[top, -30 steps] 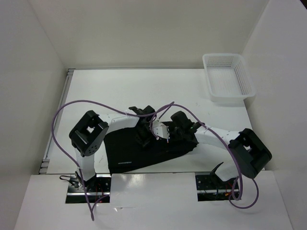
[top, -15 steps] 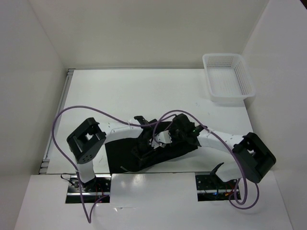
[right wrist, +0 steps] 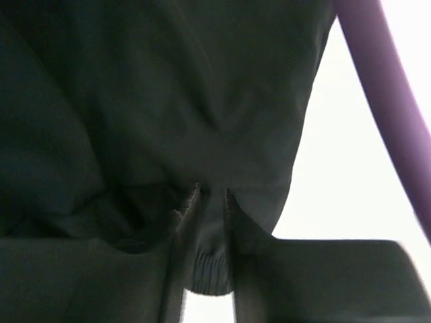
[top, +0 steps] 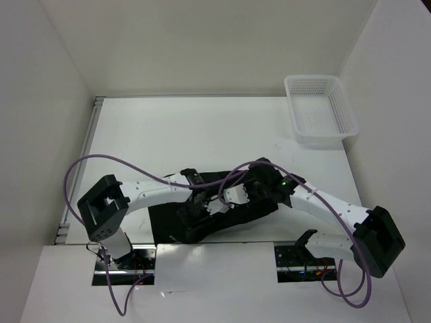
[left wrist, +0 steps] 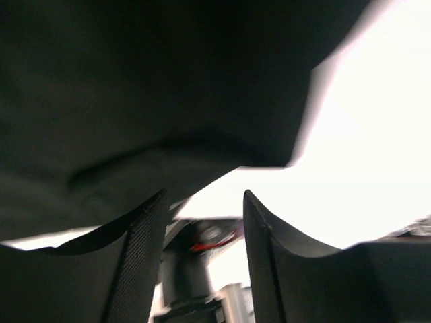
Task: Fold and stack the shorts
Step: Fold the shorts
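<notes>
Currently: 1 shorts (top: 165,222), bunched on table (top: 168,134), near edge, between 2 arms. Left gripper (left wrist: 202,195): jaws parted, empty, cloth just beyond. Right gripper (right wrist: 211,192): jaws slightly parted, empty, above the shorts.

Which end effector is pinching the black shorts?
Neither end effector: the right one's narrow gap is empty, while the left end effector stands open, holding nothing.

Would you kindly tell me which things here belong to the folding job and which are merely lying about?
Job:
black shorts

Lying about:
white mesh basket, far right corner
purple cables
</notes>
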